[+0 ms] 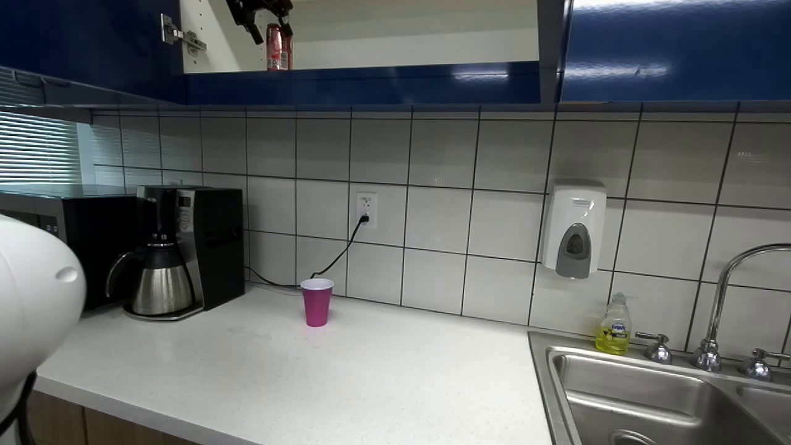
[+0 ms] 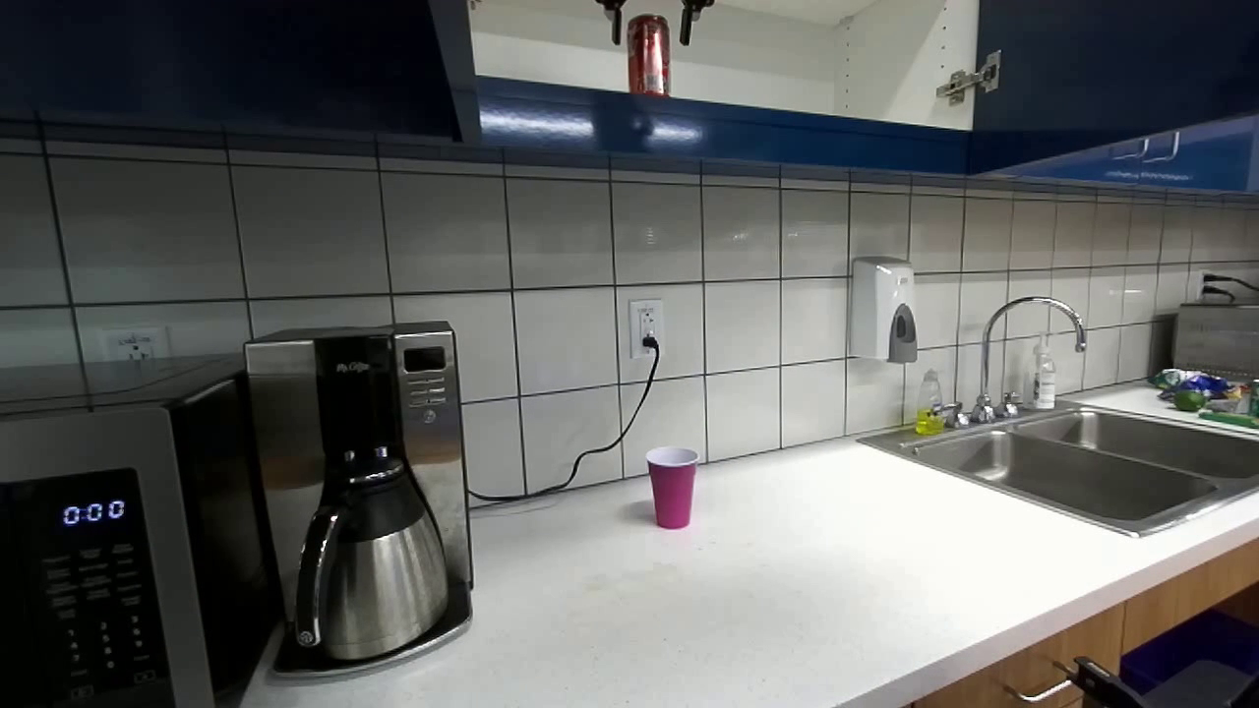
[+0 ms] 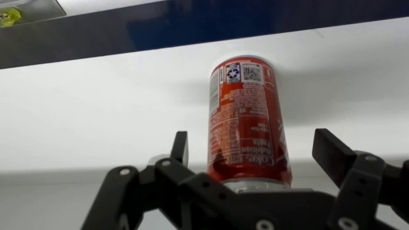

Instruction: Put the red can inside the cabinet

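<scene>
1. The black jointed fingers (image 3: pixel 332 153) are wide apart, one on each side of the shiny red metal can (image 3: pixel 246 127), with a gap between the can and each finger
2. The can stands straight up inside the glossy dark blue wall cabinet (image 1: pixel 371 86), on its white floor near the front edge
3. The can is round and smooth, with tiny pale words and a square code on its side
4. One cabinet door (image 2: pixel 1111 79) is open on a metal hinge (image 2: pixel 969 79)
5. Well below, a pink cup (image 1: pixel 317 308) with a white inside stands on the smooth white table (image 1: pixel 401 371)
6. Near the cup is a black and silver coffee maker (image 2: pixel 359 423) with a round steel jug (image 2: pixel 389 600), just beside a dark microwave (image 2: pixel 118 551)
7. The wall (image 1: pixel 445 151) has shiny white tiles with dark lines, and a white and grey soap box (image 1: pixel 575 222) hangs there
8. A steel sink (image 1: pixel 544 371) sits in the table, with a clear bottle (image 1: pixel 613 337) of yellow soap at its back edge near a bent shiny tap (image 1: pixel 719 300)
</scene>
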You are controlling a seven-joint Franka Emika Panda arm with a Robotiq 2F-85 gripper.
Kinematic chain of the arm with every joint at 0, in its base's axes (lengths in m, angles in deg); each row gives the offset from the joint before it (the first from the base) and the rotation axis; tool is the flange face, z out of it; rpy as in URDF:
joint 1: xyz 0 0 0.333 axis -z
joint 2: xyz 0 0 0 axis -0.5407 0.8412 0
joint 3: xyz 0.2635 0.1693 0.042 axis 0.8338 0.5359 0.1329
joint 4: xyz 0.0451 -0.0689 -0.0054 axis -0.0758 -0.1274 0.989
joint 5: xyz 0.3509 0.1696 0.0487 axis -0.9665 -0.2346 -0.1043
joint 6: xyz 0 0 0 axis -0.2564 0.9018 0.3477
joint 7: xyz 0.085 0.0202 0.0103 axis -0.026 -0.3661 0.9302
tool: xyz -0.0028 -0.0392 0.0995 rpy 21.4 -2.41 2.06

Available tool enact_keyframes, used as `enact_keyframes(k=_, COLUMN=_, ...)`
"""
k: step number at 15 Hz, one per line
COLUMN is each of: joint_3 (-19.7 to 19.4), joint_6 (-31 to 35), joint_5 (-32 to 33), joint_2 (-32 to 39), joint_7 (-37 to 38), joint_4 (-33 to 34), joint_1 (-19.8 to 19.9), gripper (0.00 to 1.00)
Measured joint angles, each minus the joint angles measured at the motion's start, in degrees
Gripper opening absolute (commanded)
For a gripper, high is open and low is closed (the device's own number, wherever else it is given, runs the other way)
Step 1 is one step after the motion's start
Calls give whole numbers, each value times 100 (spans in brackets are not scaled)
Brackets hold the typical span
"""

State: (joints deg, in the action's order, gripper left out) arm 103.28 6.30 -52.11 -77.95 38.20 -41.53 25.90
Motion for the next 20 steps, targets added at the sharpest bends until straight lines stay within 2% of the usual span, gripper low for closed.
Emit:
enact_keyframes(k=4, joint_3=29, joint_6=21, joint_5=-256, joint_2=-237, joint_7=0, joint_4=-343, joint_1=-13, gripper=100)
enact_keyframes(k=9, joint_3=28, joint_6=188, joint_5=-561, joint_2=-841, joint_7=0, joint_4=-1281, joint_1=-31, gripper=100)
enact_keyframes(k=20, joint_3=15, joint_6=1036, joint_5=-1129, joint_2=-2947, joint_7=0, joint_4=-4383, joint_1=-152, gripper=100)
